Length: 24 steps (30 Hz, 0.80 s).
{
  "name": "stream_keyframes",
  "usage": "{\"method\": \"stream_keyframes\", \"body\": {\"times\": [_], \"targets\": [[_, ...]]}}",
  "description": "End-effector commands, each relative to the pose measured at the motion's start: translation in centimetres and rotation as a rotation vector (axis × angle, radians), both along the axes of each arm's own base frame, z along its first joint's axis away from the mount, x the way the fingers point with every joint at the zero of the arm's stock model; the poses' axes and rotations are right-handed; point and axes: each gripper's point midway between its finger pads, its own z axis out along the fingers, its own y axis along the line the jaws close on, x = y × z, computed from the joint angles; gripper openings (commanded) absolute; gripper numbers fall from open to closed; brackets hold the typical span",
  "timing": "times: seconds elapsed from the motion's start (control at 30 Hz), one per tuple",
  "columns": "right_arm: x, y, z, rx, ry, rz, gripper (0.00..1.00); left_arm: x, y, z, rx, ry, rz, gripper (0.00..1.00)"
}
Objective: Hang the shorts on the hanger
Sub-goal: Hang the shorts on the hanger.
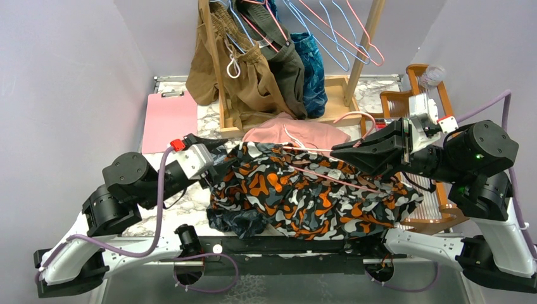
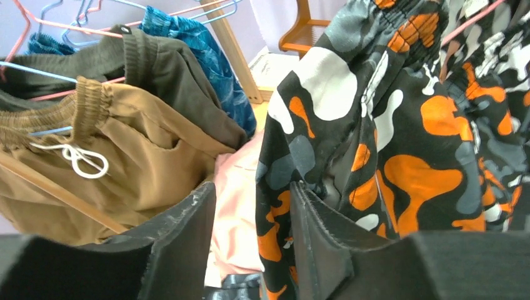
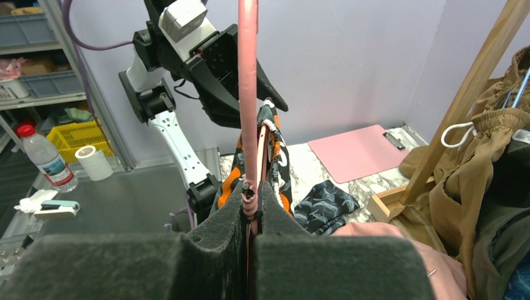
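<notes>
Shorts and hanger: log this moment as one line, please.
right hand: shut on hanger | left hand: open, at shorts edge | shorts: on hanger, held above table

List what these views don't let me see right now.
Far end of the thin pink wire hanger: top view, buried in the dark camouflage-print fabric shorts.
Hanger's upper length: right wrist view, cut by the top edge.

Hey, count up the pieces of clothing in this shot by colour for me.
Orange camouflage shorts: 1
Dusty pink garment: 1
Tan garment: 1
Dark olive garment: 1
Teal blue garment: 1
Navy leaf-print garment: 1
Total: 6
</notes>
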Motion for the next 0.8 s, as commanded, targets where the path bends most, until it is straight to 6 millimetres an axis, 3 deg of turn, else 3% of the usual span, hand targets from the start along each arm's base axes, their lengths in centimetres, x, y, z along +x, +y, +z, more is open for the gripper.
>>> {"method": "stream_keyframes", "body": {"times": [0.0, 0.17, 0.37, 0.4, 0.77], "targets": [[0.0, -0.7, 1.6, 0.051, -0.037, -0.022, 0.01, -0.2, 1.2, 1.4, -0.054, -0.006, 0.025, 0.61], [0.0, -0.5, 1.5, 0.047, -0.036, -0.016, 0.01, -0.9, 1.9, 2.7, -0.095, -0.018, 0.010, 0.68], [-0.1, -0.2, 1.4, 0.044, -0.035, -0.002, 0.01, -2.0, 0.4, 2.3, -0.081, -0.004, -0.081, 0.67], [-0.1, -0.2, 1.4, 0.046, -0.036, 0.000, 0.01, -2.2, 0.4, 3.1, -0.096, -0.012, -0.090, 0.66], [-0.2, 0.1, 1.0, 0.037, -0.026, 0.012, 0.01, -1.8, -2.1, 3.4, -0.078, -0.020, -0.141, 0.45]]}}
